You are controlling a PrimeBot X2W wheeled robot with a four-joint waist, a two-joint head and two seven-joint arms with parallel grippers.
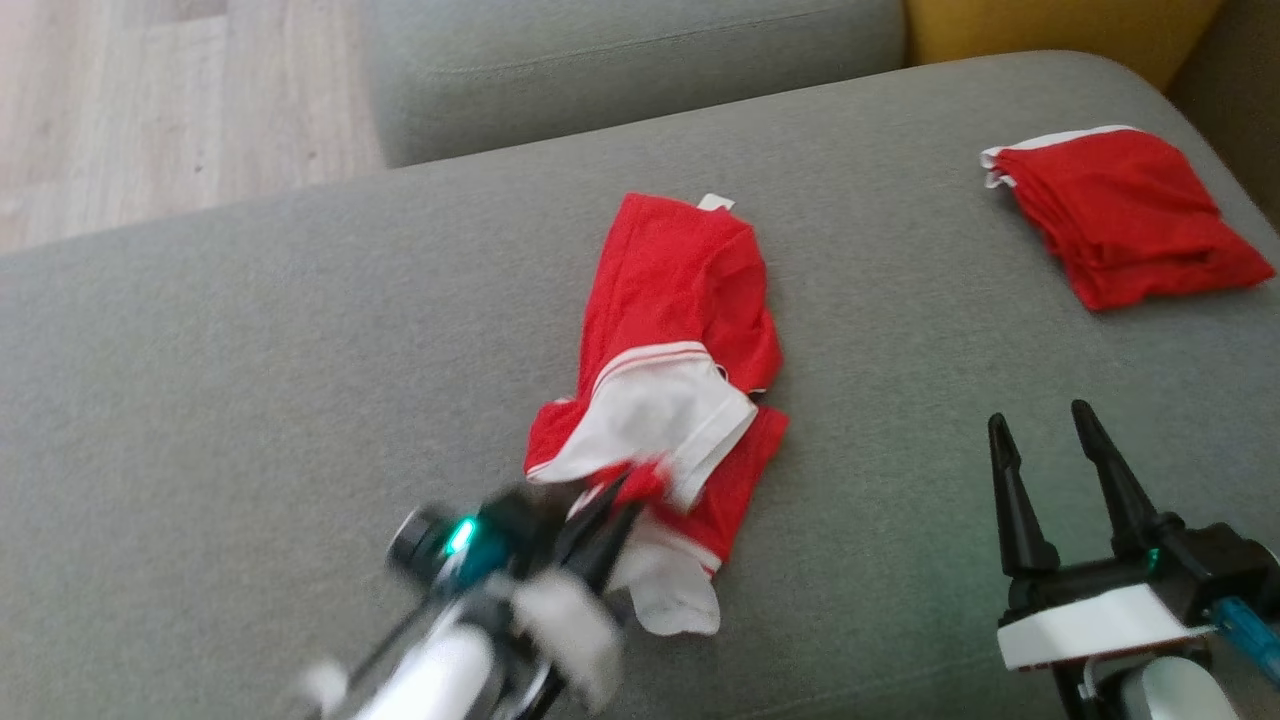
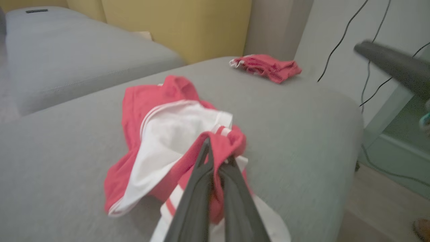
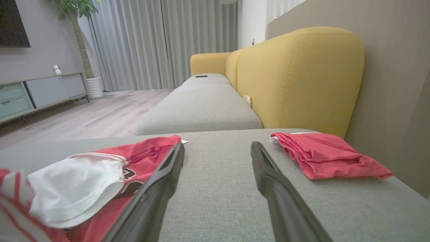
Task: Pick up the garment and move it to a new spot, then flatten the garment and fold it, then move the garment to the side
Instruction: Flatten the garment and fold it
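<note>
At the near left, the left gripper [image 1: 600, 515] is the arm on the job: its two dark fingers are pinched together on a red fold at the near end of the crumpled red-and-white jersey [image 1: 672, 320]. From that pinch the jersey lies away toward the far side. Its long axis runs near to far down the middle of the grey sofa cushion [image 1: 250, 350], white bunched in the near half and red beyond. A lift, I judge, would trail the rest of the cloth below the fingers. To the right, well apart from the jersey, the right gripper [image 1: 1040, 415] hovers with its fingers spread wide, holding nothing. At the far right a folded red garment [image 1: 1125, 215] rests on the same cushion, so the bare stretch between looks the likeliest new spot
</note>
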